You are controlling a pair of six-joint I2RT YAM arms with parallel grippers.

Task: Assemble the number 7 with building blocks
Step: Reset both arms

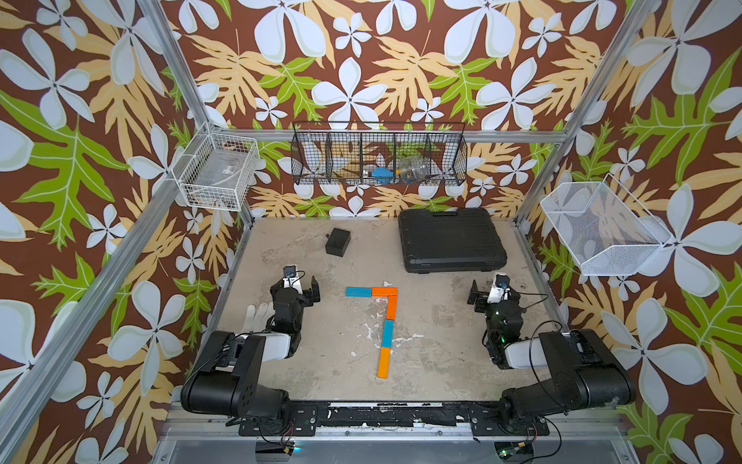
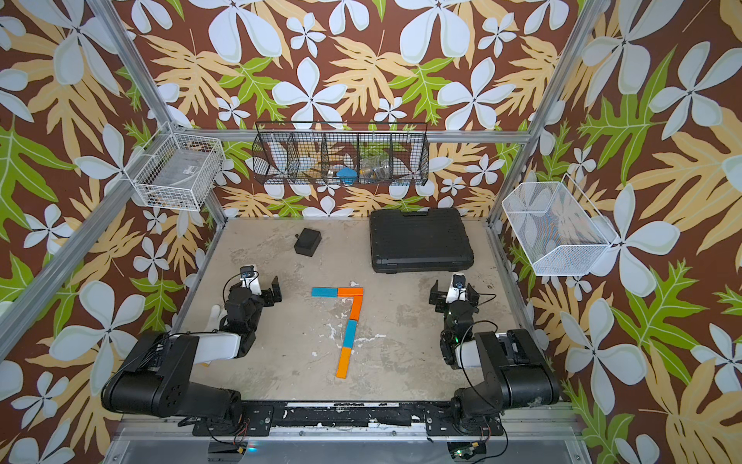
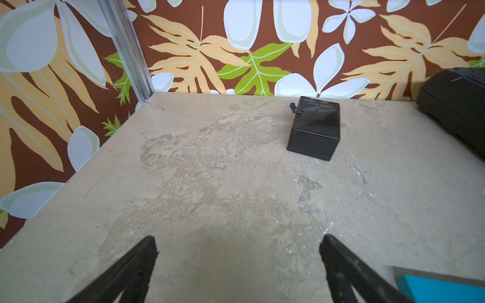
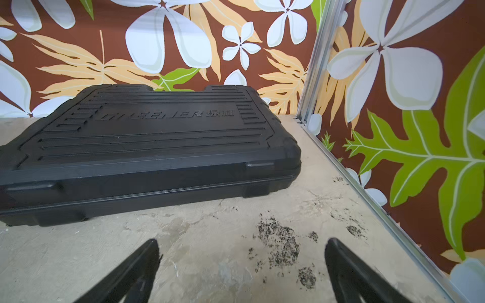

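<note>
Scuffed beige tabletop bears flat orange-and-blue building blocks as a 7; both jaws gape empty.

A small black box is sitting on the far left part of the worn tan table. A big black case is lying shut at the far right, well apart from it. A long black wire basket is hanging on the flowery back wall. A white wire basket is hanging on the left and a white mesh basket on the right.

Building blocks centre; case, box behind
</note>
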